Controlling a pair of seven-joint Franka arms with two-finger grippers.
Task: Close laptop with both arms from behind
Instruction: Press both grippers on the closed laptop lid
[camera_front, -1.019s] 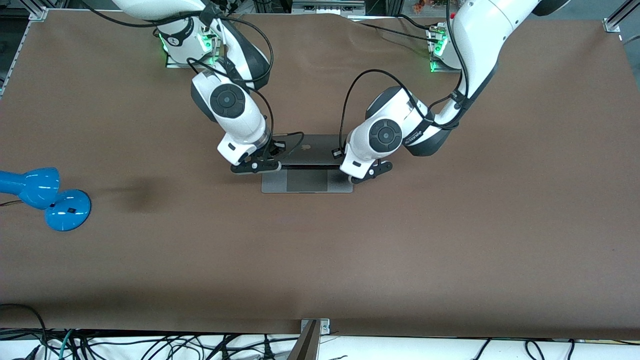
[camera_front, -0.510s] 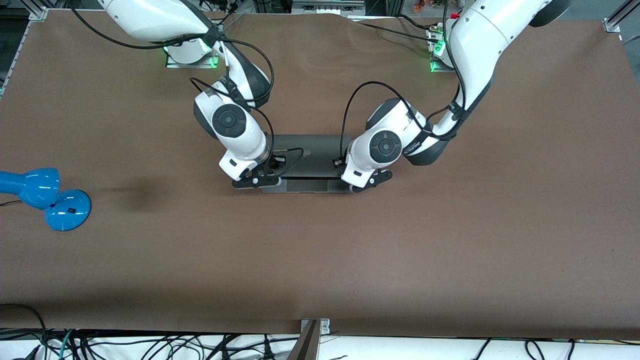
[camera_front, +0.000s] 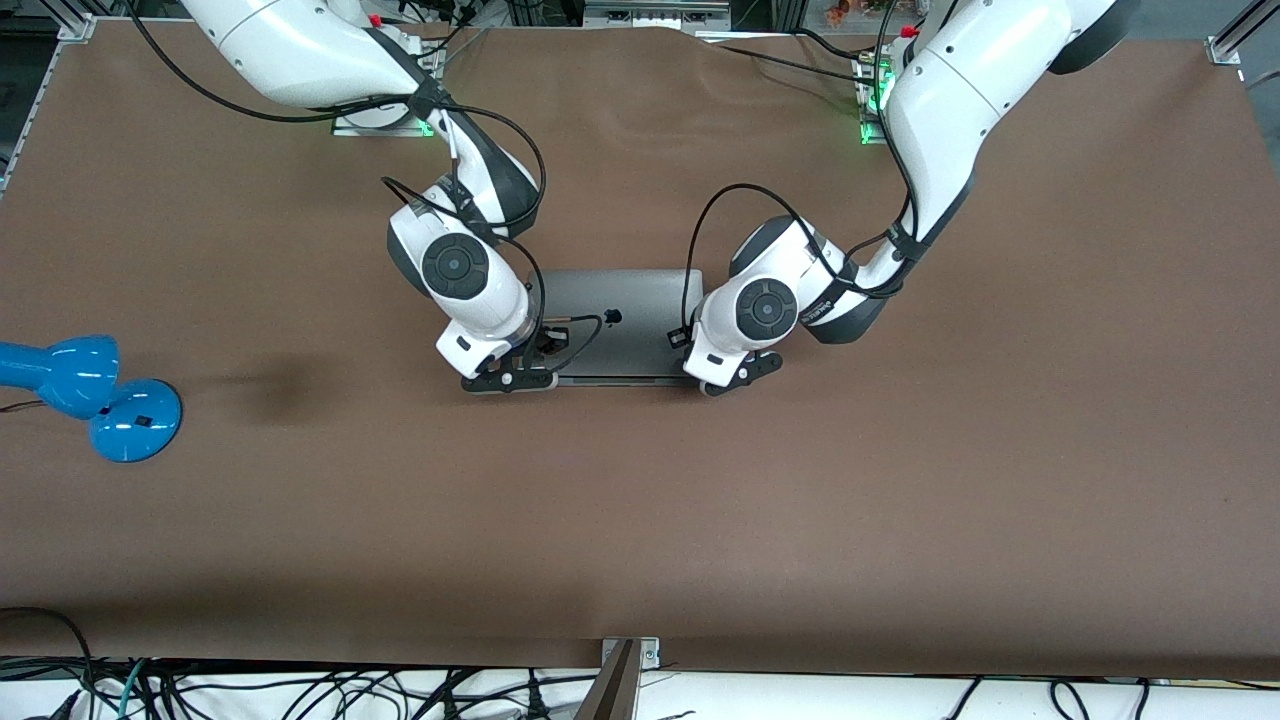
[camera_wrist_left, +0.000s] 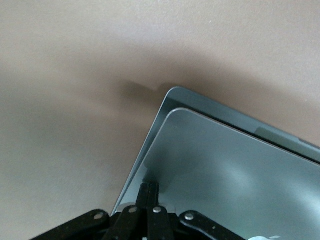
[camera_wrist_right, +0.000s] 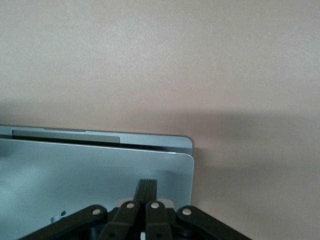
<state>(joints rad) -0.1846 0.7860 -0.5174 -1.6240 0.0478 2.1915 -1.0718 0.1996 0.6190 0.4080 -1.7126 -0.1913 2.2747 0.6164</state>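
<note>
The grey laptop (camera_front: 630, 300) lies in the middle of the table with its lid lowered almost flat, dark logo up. A thin strip of its base shows past the lid's edge nearest the front camera. My right gripper (camera_front: 508, 380) is shut, fingertips pressing on the lid's corner toward the right arm's end. My left gripper (camera_front: 738, 373) is shut, fingertips on the lid's corner toward the left arm's end. The left wrist view shows the shut fingers (camera_wrist_left: 149, 189) on the lid (camera_wrist_left: 225, 170). The right wrist view shows the shut fingers (camera_wrist_right: 146, 186) on the lid (camera_wrist_right: 75, 170).
A blue desk lamp (camera_front: 90, 390) lies at the table's edge at the right arm's end, well away from the laptop. Brown table surface (camera_front: 640, 520) spreads around the laptop. Cables hang along the edge nearest the front camera.
The lid has come down from partly open to almost flat, covering the trackpad. Both grippers moved down and toward the front camera with the lid's edge.
</note>
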